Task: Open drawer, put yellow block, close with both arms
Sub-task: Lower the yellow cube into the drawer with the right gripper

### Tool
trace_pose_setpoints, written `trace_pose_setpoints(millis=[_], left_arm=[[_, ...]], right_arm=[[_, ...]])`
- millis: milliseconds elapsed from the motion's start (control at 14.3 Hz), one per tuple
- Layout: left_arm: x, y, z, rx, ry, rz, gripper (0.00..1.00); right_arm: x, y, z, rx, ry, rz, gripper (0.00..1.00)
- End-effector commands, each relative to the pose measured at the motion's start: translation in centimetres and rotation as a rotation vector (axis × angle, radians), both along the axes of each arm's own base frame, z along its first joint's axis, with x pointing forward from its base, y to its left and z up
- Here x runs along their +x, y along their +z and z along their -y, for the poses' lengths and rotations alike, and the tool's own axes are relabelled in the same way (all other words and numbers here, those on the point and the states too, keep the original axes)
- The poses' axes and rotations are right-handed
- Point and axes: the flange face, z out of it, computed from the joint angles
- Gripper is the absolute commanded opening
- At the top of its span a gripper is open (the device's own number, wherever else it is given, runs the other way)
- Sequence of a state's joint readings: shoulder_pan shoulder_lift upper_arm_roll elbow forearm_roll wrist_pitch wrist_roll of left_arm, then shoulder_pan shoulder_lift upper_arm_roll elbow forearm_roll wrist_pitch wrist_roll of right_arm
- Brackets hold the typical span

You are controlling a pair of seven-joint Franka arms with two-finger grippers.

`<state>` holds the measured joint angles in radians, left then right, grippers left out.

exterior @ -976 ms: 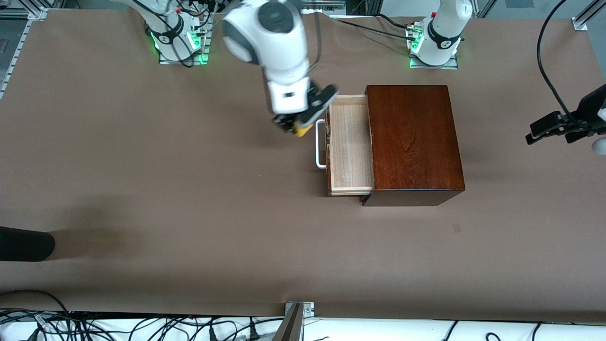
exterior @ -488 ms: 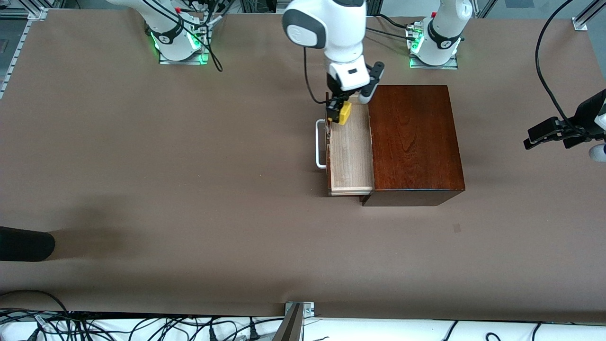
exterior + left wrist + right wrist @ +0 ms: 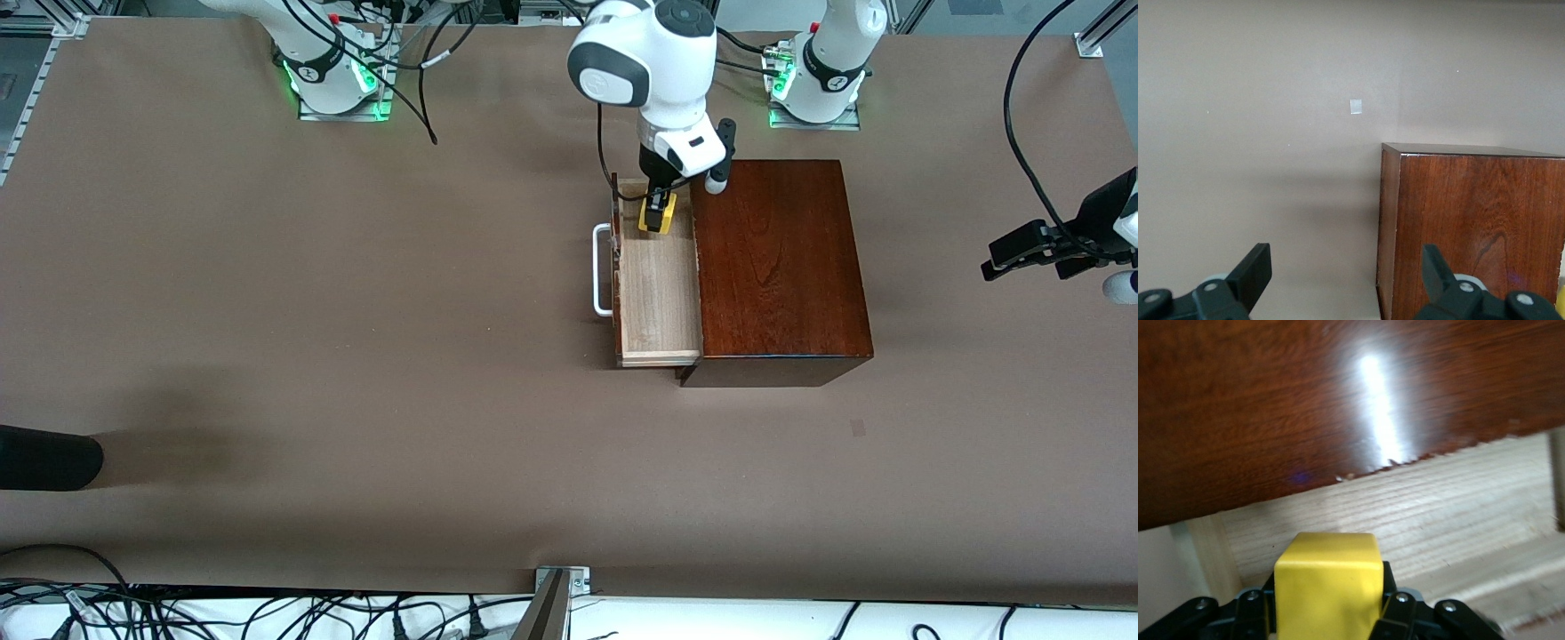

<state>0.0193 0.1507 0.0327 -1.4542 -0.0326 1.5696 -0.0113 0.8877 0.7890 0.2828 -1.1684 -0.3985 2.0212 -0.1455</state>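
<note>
Front view: the drawer (image 3: 660, 284) stands pulled out of the mahogany box (image 3: 775, 267) toward the right arm's end of the bench (image 3: 356, 356). The right claw (image 3: 656, 213), clamped on the yellow block (image 3: 660, 220), hangs over the tray's end farthest from the camera. The left claw (image 3: 1031, 249) waits high above the bench beside the box.

Left wrist view: left claw (image 3: 1345, 273) fingers spread apart beside the box (image 3: 1471, 227).

Right wrist view: block (image 3: 1328, 583) pinched above pale tray wood (image 3: 1405, 513).

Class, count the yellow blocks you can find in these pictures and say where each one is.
1. The yellow block is clamped in the right gripper over the open drawer, at its end toward the robots' bases. More could be hidden inside the wooden box.
</note>
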Motion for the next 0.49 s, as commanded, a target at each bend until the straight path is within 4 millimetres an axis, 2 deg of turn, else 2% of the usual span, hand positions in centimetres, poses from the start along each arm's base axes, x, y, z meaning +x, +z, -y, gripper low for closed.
trace_pose_setpoints(millis=[0,139,209,418], left_arm=[[0.4,0.7,0.3,-0.024,-0.012,0.003,1.0],[0.6,0.5,2.8,-0.049,-0.049,0.004,1.0],[0.7,0.3,3.3,-0.055,-0.049,0.0,1.0],[0.9,0.5,2.7,-0.049,-0.045,0.017,1.0]], right_arm=[[1.4,-1.3,0.0,-0.031,0.095,0.011,0.0],[3.0,-1.7,1.0,-0.042,0.133,-0.004,0.0],[3.2,-1.7,1.2,-0.041,0.138,-0.007,0.0],[3.3,-2.6,1.3,-0.05,0.152,-0.02,0.0]])
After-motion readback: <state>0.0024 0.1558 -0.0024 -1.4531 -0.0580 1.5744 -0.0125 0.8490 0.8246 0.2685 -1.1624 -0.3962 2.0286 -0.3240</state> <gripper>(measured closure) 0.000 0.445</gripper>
